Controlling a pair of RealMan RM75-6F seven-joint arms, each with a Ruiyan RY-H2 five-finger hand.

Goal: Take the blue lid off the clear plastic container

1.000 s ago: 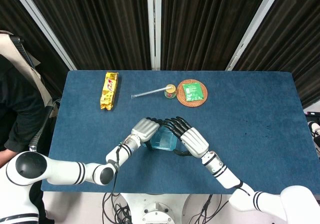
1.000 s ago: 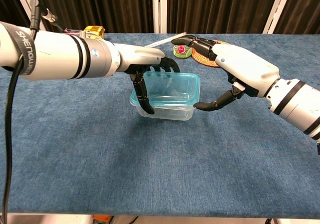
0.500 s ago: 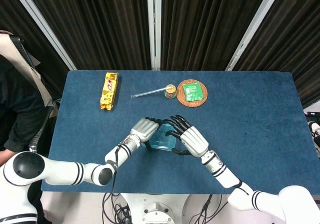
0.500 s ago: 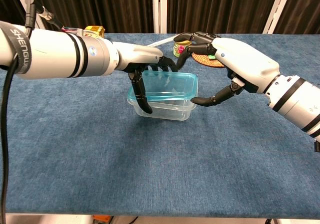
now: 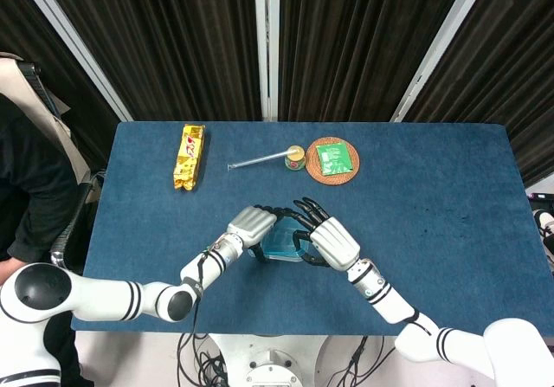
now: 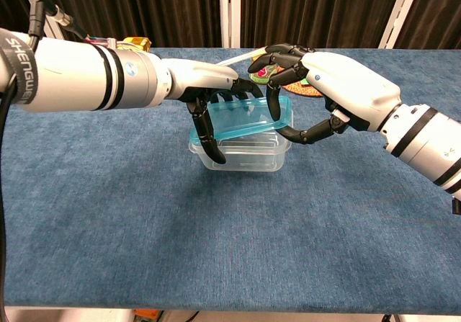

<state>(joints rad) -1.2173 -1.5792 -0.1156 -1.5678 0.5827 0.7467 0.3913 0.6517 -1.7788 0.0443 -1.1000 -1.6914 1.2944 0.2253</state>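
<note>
Currently my right hand (image 6: 338,95) pinches the blue lid (image 6: 248,117), which is tilted, its right edge raised off the clear plastic container (image 6: 245,153). My left hand (image 6: 209,95) grips the container's left side, fingers curled down its wall. I can see nothing inside the container. It stands near the middle of the blue table (image 6: 216,250).

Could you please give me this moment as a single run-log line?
left hand: holds clear container | right hand: grips blue lid | lid: tilted, right side raised
</note>
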